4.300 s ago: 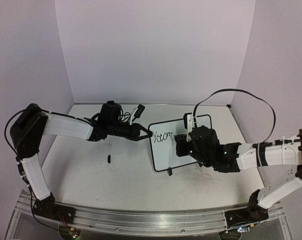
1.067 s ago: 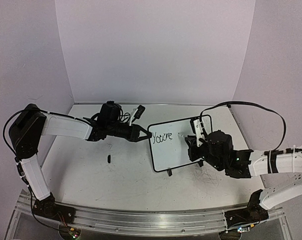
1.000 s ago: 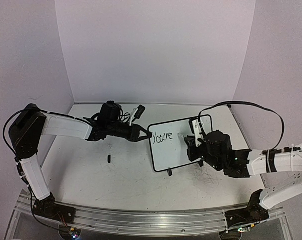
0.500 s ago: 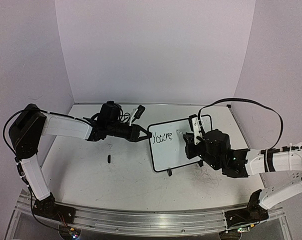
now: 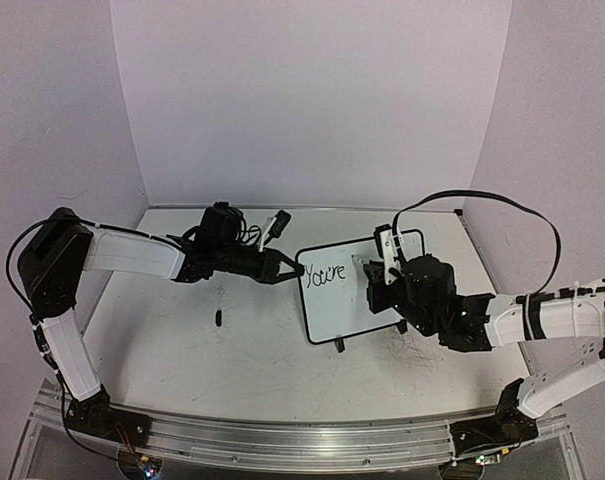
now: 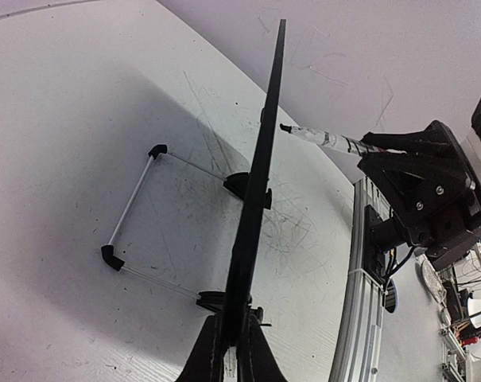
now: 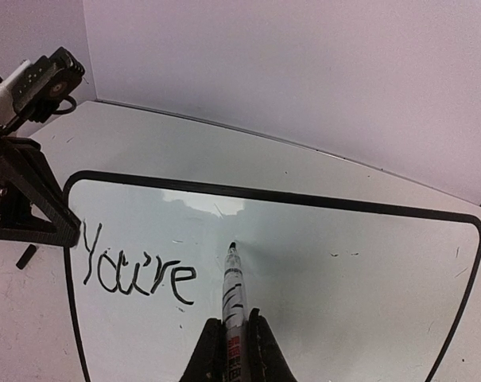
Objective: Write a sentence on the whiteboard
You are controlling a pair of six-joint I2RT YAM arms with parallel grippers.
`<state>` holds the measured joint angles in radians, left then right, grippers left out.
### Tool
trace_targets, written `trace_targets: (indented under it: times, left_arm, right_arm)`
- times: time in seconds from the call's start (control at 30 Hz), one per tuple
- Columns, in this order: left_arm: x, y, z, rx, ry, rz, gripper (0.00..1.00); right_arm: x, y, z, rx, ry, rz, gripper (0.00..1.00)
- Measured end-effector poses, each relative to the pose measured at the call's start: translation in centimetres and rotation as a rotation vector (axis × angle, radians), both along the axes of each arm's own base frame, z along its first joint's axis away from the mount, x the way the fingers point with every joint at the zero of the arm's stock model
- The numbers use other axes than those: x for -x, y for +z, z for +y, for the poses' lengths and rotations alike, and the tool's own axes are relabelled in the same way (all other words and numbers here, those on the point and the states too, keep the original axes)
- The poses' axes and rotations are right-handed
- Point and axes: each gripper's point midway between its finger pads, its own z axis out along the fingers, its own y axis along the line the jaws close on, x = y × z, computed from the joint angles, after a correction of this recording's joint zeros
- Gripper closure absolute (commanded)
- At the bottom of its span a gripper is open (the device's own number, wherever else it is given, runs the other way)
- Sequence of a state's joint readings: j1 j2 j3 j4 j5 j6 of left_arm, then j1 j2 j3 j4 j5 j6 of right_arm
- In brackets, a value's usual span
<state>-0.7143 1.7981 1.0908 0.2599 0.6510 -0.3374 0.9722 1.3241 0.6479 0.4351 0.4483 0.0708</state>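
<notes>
Counter (image 5: 232, 350) space, white and scuffed, carries the whiteboard (image 5: 332, 305) right of centre, between the two arms. The whiteboard stands propped at a tilt on a wire stand (image 6: 137, 215) with black feet, its face turned toward the right arm. The left end effector (image 5: 290, 268) is pressed together on the board's left edge, pinching the black frame. The right end effector (image 5: 374, 275) is clamped on a marker (image 7: 233, 294) that points at the board's face, just right of the black handwritten word "You're" (image 7: 137, 274). Whether the tip touches the surface cannot be told. A small black piece (image 5: 218, 318) lies on the counter below the left arm, well apart from the board.
</notes>
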Motion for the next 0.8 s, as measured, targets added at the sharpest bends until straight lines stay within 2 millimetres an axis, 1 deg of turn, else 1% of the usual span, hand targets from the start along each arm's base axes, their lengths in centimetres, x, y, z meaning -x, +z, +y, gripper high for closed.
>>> trace_targets:
  times: [0.27,0.43,0.6,0.63,0.8]
  left_arm:
    - [-0.1,-0.1,0.1,-0.004,0.006,0.004,1.00]
    - [0.0,-0.1,0.1,-0.005,0.004,0.004,1.00]
    - [0.0,-0.1,0.1,-0.005,0.002,0.003,1.00]
    - [0.0,-0.1,0.1,-0.005,0.002,0.003,1.00]
    - [0.0,-0.1,0.1,-0.005,0.001,0.003,1.00]
  right_arm:
    - [-0.5,-0.8,0.2,0.023,-0.025,0.005,1.00]
    - [-0.1,-0.4,0.5,0.018,-0.015,0.002,1.00]
    - [1.0,1.3,-0.1,-0.035,0.007,-0.017,1.00]
    - [1.1,1.4,-0.1,-0.040,0.008,-0.017,1.00]
    - [1.1,0.6,0.1,-0.025,0.013,-0.001,1.00]
